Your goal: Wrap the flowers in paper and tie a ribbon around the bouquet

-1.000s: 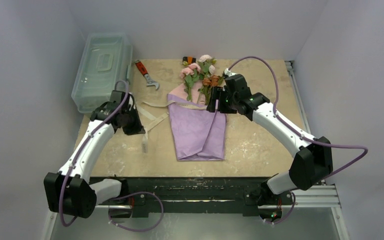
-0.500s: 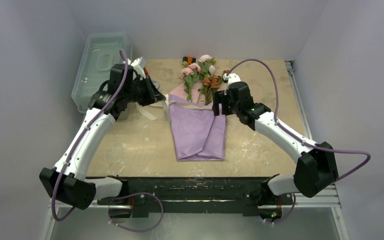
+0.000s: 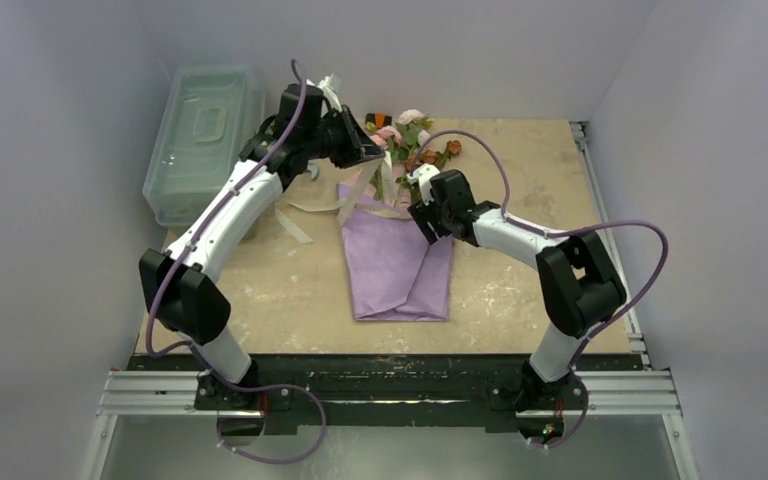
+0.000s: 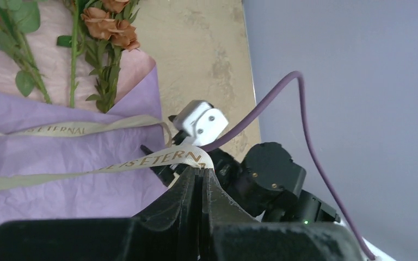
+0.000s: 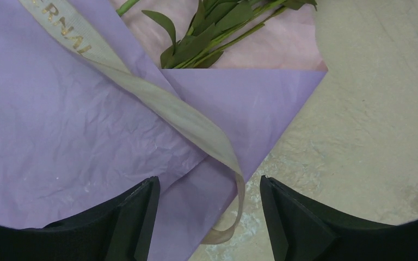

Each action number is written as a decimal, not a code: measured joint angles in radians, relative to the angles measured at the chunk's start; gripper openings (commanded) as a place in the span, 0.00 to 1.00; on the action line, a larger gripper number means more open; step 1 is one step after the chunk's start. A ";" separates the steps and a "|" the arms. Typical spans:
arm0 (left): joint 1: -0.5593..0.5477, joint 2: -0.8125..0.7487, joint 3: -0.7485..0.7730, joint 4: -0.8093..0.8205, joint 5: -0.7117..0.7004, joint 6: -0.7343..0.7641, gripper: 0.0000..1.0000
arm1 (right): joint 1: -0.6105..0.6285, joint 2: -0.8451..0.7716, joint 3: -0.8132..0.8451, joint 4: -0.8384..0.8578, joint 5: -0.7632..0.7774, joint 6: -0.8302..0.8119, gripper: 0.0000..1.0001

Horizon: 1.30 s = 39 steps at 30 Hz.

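The bouquet [image 3: 400, 245] lies in the middle of the surface [image 3: 520, 290], blooms toward the far wall. The paper [image 3: 390, 285] is folded over the stems with its lilac face outward. A little of its pink face shows at the top, where the flowers [image 3: 405, 135] come out: pink and white blooms on the left, orange-brown ones on the right.

The left pincer [image 3: 375, 152] is raised over the blooms, its jaws pressed together on the ribbon [image 3: 360, 195]. From the left wrist camera the cream strip with its gold lettering is nipped right at the fingertips. It then drops away and runs across the upper part of the lilac wrap. Seen from above, more of it trails off the wrap's left edge onto the surface.

The right pincer [image 3: 422, 216] sits low at the upper right corner of the wrap, jaws apart. In its own camera the ribbon crosses the lilac paper on a slant and passes into the gap between the two black fingers [image 5: 136, 217]. It ends in a small curl at the paper's edge, and neither finger is closed on it.

A clear plastic box [image 3: 205, 125] stands at the far left, well apart from the bouquet.
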 measured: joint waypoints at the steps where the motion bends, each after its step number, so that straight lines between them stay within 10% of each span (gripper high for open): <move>1: -0.005 0.019 0.019 0.010 -0.001 -0.015 0.00 | 0.000 0.017 0.002 0.000 0.002 -0.020 0.75; 15: -0.022 0.153 0.419 -0.102 -0.052 -0.070 0.00 | 0.000 0.014 0.001 0.050 0.011 -0.097 0.74; 29: -0.004 -0.088 0.220 -0.196 -0.089 -0.053 0.00 | -0.002 -0.048 -0.020 0.091 0.036 -0.133 0.74; 39: -0.004 0.010 0.066 -0.120 -0.029 -0.061 0.00 | -0.006 0.077 0.032 0.087 0.017 -0.168 0.74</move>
